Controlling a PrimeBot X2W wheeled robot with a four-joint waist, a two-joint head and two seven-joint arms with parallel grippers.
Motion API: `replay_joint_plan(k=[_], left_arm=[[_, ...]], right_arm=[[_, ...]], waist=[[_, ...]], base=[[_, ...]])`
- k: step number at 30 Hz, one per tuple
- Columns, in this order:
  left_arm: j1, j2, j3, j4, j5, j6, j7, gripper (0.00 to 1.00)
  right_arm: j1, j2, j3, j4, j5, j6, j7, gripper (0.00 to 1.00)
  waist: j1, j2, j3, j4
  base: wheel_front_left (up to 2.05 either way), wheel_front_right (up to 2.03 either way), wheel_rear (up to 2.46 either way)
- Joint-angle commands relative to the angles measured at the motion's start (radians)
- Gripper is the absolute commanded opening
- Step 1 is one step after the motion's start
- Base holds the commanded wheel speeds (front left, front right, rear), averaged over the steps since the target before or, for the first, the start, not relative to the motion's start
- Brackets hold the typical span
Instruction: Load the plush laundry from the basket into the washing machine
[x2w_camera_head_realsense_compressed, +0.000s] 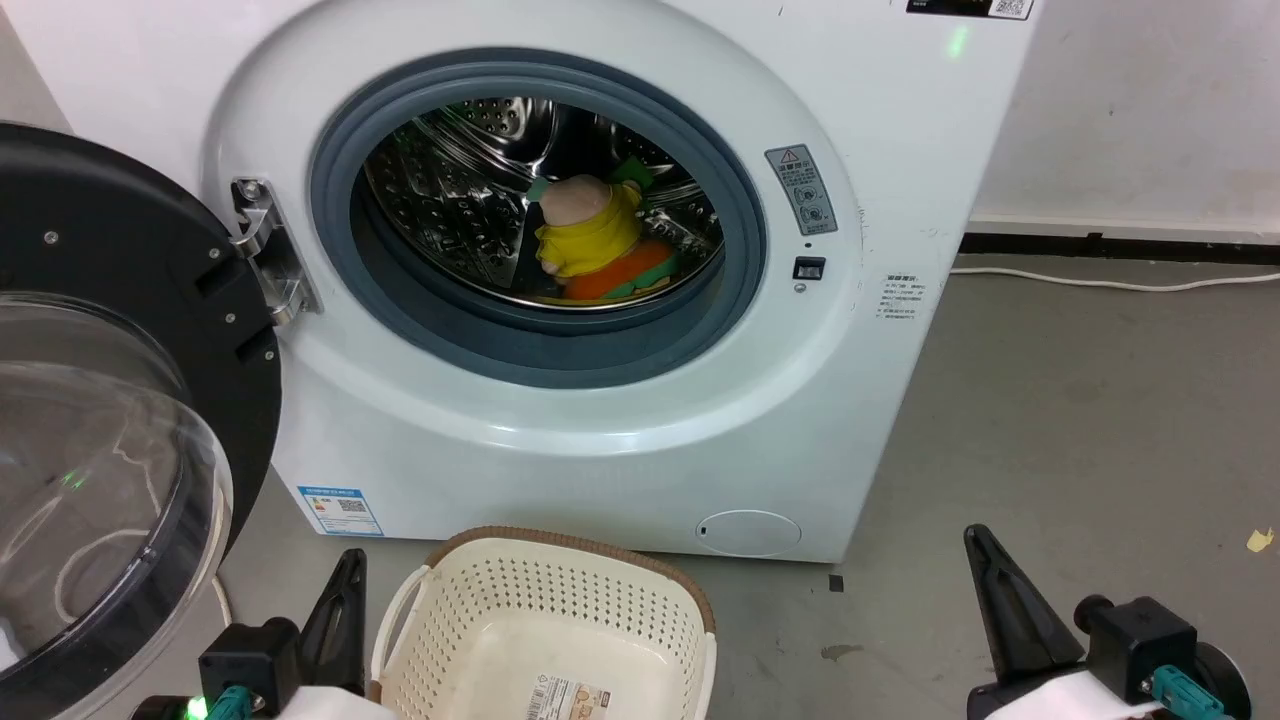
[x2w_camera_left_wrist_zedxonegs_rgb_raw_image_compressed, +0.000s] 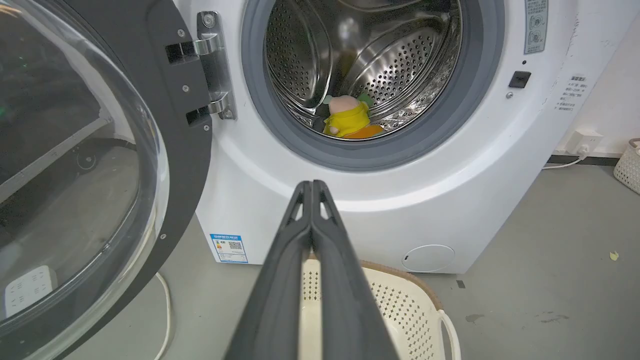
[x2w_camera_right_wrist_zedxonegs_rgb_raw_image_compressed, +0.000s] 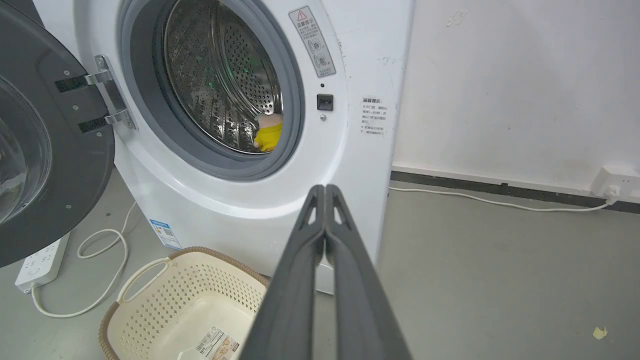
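Nearest you, the left gripper (x2w_camera_left_wrist_zedxonegs_rgb_raw_image_compressed: 311, 186) and the right gripper (x2w_camera_right_wrist_zedxonegs_rgb_raw_image_compressed: 325, 189) both had their jaws pressed together on nothing, fingers closed tip to tip. In the head view you saw them only as dark wedges at the bottom corners, their bodies cut off by the frame.

Between them, on the grey floor (x2w_camera_head_realsense_compressed: 1050, 420), sat the basket (x2w_camera_head_realsense_compressed: 572, 541). Its near half ran off the bottom edge of the head view. Nothing but the paper label (x2w_camera_head_realsense_compressed: 568, 697) showed on the visible part of its bottom; the print on it was too small to read.

Just behind the basket stood the washing machine (x2w_camera_head_realsense_compressed: 600, 470), its door (x2w_camera_head_realsense_compressed: 130, 230) swung wide to your left and clipped by the frame. Past the grey seal (x2w_camera_head_realsense_compressed: 540, 352), low in the steel drum (x2w_camera_head_realsense_compressed: 450, 190), lay the plush laundry. The doll (x2w_camera_head_realsense_compressed: 590, 225) rested on the hamburger plush (x2w_camera_head_realsense_compressed: 628, 274), covering much of it. From the right wrist, the seal hid most of the hamburger plush, but not the doll's head.
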Motion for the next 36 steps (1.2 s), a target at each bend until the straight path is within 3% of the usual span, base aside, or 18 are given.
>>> replay_joint_plan(k=[1,36], left_arm=[[-0.014,-0.007,-0.003,-0.006,0.008,0.008,0.003,0.00],[-0.067,-0.043,-0.025,-0.026,0.097,0.043,0.075,0.00]], right_arm=[[-0.018,-0.001,-0.005,0.004,-0.007,0.000,0.005,0.00],[-0.068,-0.001,-0.044,0.022,-0.068,0.001,0.076,0.00]], waist=[[-0.0001,0.0000,0.000,0.000],[-0.0001,0.0000,0.000,0.015]], base=[[0.00,0.00,0.00],[0.00,0.00,0.00]])
